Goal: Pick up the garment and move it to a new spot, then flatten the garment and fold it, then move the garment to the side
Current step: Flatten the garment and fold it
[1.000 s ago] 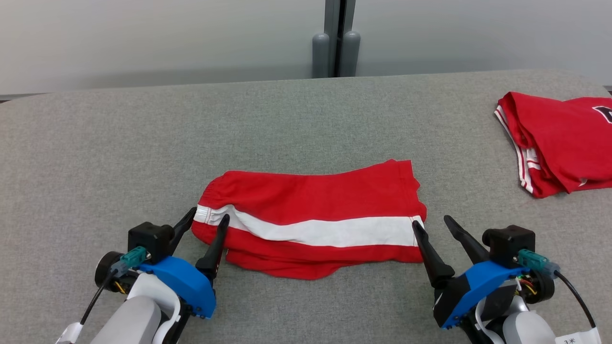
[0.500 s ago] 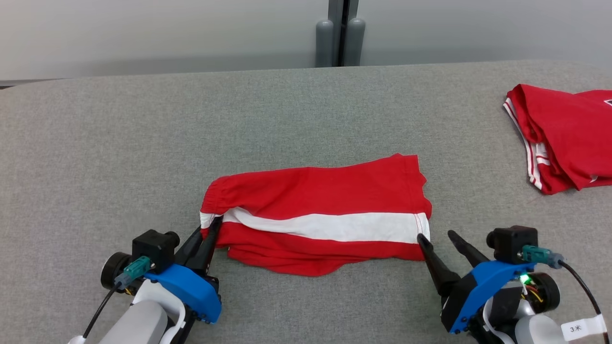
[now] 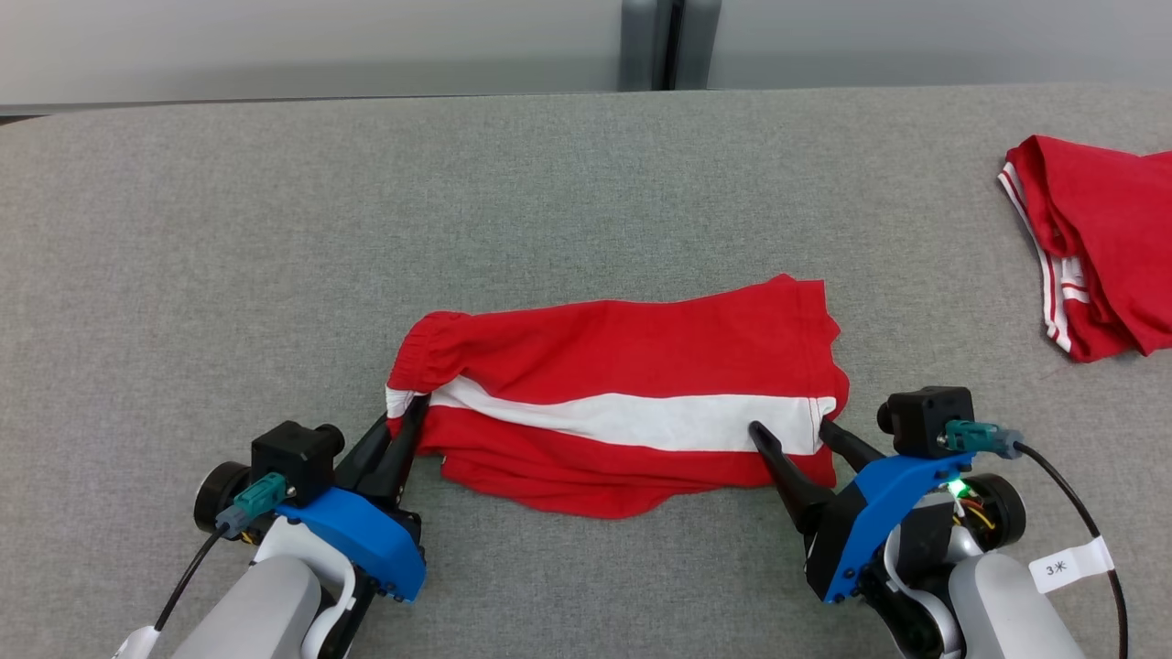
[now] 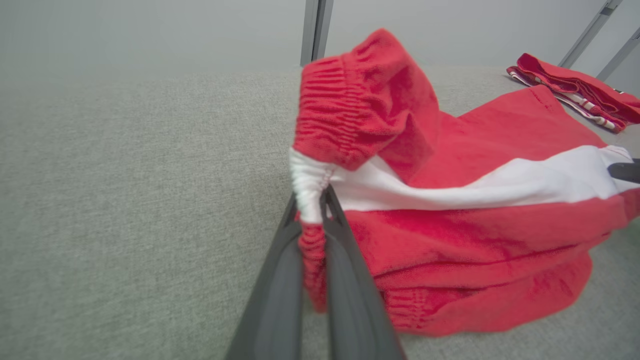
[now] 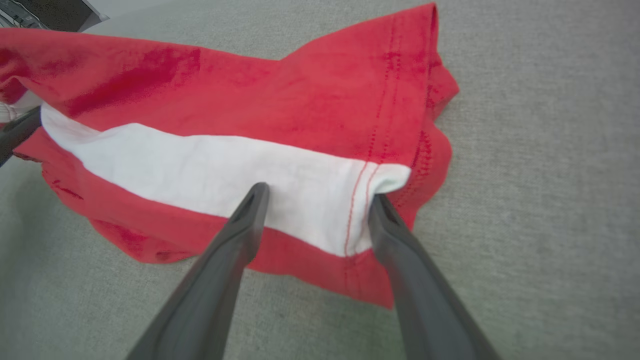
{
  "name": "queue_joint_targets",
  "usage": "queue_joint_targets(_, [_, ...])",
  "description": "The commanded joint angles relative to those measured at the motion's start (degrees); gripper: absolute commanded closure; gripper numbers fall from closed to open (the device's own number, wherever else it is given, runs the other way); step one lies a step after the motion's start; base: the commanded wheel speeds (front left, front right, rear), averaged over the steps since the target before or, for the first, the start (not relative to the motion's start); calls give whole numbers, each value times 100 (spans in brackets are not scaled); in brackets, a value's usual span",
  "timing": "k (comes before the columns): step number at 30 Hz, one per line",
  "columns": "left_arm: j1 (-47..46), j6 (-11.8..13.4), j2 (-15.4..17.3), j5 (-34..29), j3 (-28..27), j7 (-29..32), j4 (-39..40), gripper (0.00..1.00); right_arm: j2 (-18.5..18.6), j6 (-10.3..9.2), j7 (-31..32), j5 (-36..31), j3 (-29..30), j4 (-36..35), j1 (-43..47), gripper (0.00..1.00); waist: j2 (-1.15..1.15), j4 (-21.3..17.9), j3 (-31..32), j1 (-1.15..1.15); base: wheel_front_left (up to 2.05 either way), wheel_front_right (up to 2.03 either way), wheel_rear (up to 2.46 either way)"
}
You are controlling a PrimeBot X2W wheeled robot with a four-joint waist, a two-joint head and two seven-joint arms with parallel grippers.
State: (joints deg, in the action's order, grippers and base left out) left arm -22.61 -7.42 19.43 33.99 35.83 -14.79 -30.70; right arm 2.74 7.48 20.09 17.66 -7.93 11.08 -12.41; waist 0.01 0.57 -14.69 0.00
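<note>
Shorts (image 3: 623, 394), red with a white side stripe, lie near the middle of the counter (image 3: 275, 229), toward the robot's side. Elastic waistband is at the robot's left, leg hem at its right. They look doubled leg on leg, stripe uppermost, with the lower layers bunched along the near edge.

Left end effector (image 3: 414, 407): fingers together, clamped on the waistband where the white stripe meets it. In the left wrist view the band puckers up around the pinch.

Right end effector (image 3: 791, 426): fingers apart, straddling the hem end of the stripe. One tip rests on the white cloth and the other is tucked at the hem edge. Nothing gripped on this side yet.

Step, as judged: a two-point grasp ahead of a lift, half done. I cannot tell from this moment alone whether it serves a carry or a fold.

Next move calls for the right fingers to close on the hem through all layers. Then both arms should rise together, keeping the cloth taut so it does not sag or slip out.

Room:
- The far middle and left side of the counter are bare.
- A second red garment (image 3: 1099, 247) sits at the right, well apart.
- The counter's back edge meets a pale wall.
</note>
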Motion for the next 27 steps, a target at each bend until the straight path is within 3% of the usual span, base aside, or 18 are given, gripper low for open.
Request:
queue_joint_targets(1, [-73,-9,14,28,6,-24,4,100,26,3,-65,51,-13,17,-113,0,-1,16,-21,0,0,0,0])
queue_joint_targets(4, [-121,-9,29,68,19,-35,-7,100,25,3,-129,73,-48,41,-167,2,-1,40,-46,0,0,0,0])
queue_joint_targets(5, [-132,-9,31,78,25,-38,-6,100,25,3,-175,79,-52,32,-186,17,-1,46,-53,0,0,0,0])
queue_joint_targets(6, [-139,-9,32,89,30,-40,-4,100,27,3,-195,81,-54,56,-180,57,-1,50,-56,0,0,0,0])
queue_joint_targets(8, [-146,-9,17,121,45,-39,11,100,25,3,-249,70,-87,75,-202,100,-1,58,-57,0,0,0,0])
queue_joint_targets(12, [-149,-9,-69,231,-121,-44,230,100,27,3,-531,87,-75,-20,-305,100,-1,75,-14,0,0,0,0])
queue_joint_targets(19, [106,-9,-218,967,-627,-42,1368,100,26,3,-1064,-39,229,-695,-309,100,-1,38,139,0,0,0,0])
queue_joint_targets(22, [-97,-9,-77,1475,-548,12,1768,100,32,3,-952,-79,306,-1017,-560,100,-1,-44,92,0,0,0,0])
queue_joint_targets(27, [-953,-9,161,2141,-528,452,2049,100,391,2,-758,166,187,-976,-1425,100,-1,-158,-197,0,0,0,0])
